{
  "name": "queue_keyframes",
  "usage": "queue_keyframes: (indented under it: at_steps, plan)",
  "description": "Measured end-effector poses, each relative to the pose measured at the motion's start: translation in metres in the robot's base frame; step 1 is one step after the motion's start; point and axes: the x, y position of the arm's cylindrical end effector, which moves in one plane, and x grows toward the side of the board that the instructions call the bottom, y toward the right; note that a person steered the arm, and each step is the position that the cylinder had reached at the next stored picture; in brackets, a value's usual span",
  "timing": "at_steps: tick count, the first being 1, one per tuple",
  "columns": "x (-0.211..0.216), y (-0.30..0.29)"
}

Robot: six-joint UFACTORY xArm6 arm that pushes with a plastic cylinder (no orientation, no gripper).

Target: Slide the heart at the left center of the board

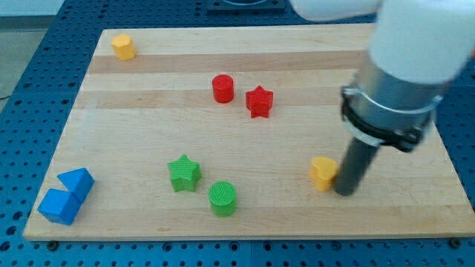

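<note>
A yellow heart (pixel 323 172) lies on the wooden board (pixel 252 215) toward the view's lower right. My tip (pixel 346 192) stands just to the right of the yellow heart, touching or nearly touching its right side. The rod rises from the tip into a large grey and white arm body that fills the view's upper right. The left centre of the board holds no block.
A yellow hexagon-like block (pixel 123 47) sits at the top left. A red cylinder (pixel 223 88) and a red star (pixel 259 101) are at the upper middle. A green star (pixel 184 173) and a green cylinder (pixel 223 198) are at the lower middle. Two blue blocks (pixel 67 196) touch at the bottom left corner.
</note>
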Motion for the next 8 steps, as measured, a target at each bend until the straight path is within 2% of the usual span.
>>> queue_keyframes:
  at_steps: [1,2,4,7,8]
  plan:
    - [-0.024,-0.061]
    - [-0.034,-0.099]
    - [-0.044,-0.060]
    - [-0.130,-0.214]
    - [-0.134,-0.240]
